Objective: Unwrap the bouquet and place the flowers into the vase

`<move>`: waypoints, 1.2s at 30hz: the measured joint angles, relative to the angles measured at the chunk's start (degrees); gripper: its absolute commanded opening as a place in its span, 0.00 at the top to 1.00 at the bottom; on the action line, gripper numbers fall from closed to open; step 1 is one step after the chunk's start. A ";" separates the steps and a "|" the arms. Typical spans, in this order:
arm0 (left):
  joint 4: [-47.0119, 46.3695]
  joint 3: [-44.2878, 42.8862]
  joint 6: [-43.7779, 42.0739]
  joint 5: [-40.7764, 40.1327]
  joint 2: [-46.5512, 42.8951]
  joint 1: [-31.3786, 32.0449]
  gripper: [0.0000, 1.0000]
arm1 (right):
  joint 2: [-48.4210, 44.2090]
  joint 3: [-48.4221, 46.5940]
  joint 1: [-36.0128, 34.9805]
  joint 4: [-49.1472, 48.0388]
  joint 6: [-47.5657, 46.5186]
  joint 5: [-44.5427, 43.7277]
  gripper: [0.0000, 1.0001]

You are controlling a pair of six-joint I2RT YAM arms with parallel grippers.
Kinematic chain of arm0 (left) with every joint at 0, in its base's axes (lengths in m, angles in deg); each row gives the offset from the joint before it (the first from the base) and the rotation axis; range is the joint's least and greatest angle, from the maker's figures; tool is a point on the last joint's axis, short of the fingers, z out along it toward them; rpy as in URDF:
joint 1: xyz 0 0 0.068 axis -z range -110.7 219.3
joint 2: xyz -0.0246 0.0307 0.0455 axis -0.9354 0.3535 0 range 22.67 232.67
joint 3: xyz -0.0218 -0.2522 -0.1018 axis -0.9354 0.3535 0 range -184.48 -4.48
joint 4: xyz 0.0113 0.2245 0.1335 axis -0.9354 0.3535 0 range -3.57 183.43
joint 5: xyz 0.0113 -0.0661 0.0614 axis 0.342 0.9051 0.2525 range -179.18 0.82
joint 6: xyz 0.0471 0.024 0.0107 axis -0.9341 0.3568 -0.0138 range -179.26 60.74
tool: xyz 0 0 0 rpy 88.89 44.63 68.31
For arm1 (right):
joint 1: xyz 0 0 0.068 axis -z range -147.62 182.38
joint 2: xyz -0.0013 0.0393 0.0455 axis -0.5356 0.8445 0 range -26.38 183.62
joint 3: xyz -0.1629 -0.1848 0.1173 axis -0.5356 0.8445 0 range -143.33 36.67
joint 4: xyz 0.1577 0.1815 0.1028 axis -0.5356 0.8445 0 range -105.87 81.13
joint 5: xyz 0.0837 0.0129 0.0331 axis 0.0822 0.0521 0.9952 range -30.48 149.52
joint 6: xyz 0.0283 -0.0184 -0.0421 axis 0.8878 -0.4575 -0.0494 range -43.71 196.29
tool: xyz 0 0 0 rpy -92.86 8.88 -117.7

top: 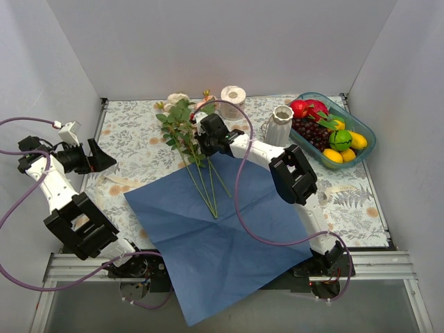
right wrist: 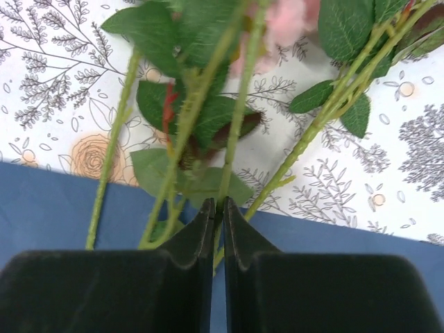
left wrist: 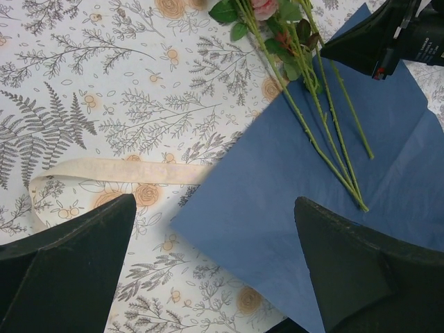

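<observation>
The bouquet lies unwrapped: its dark blue paper (top: 222,243) is spread flat, and the flowers (top: 186,135) rest across its far corner with their blooms on the tablecloth. My right gripper (right wrist: 217,205) is shut on one green stem (right wrist: 239,118) just below the leaves, with other stems lying loose on either side. A pink bloom (right wrist: 288,21) is blurred above. The white ribbed vase (top: 280,125) stands upright to the right of the flowers. My left gripper (left wrist: 214,208) hangs open above the paper's left corner, holding nothing. The beige ribbon (left wrist: 118,170) lies loose on the cloth.
A white toilet-paper roll (top: 233,101) stands behind the flowers. A teal basket (top: 365,142) of fruit sits at the far right, close to the vase. Grey walls enclose the table on three sides. The paper's near corner hangs over the front edge.
</observation>
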 measured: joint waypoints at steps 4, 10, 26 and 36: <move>-0.22 0.52 0.02 -0.26 0.00 0.00 0.02 | 0.26 -0.87 0.48 0.22 0.00 -0.07 0.99; -0.26 0.52 0.00 -0.28 0.00 0.00 0.02 | 0.26 -2.16 1.46 0.50 -0.09 1.29 0.99; -0.20 0.50 -0.02 -0.28 0.00 0.00 0.02 | -15.41 -2.38 3.08 -2.54 0.96 -0.37 0.99; -0.02 0.50 -0.02 -0.31 -0.02 0.00 0.02 | -28.00 10.36 5.03 -8.37 3.52 -0.28 0.99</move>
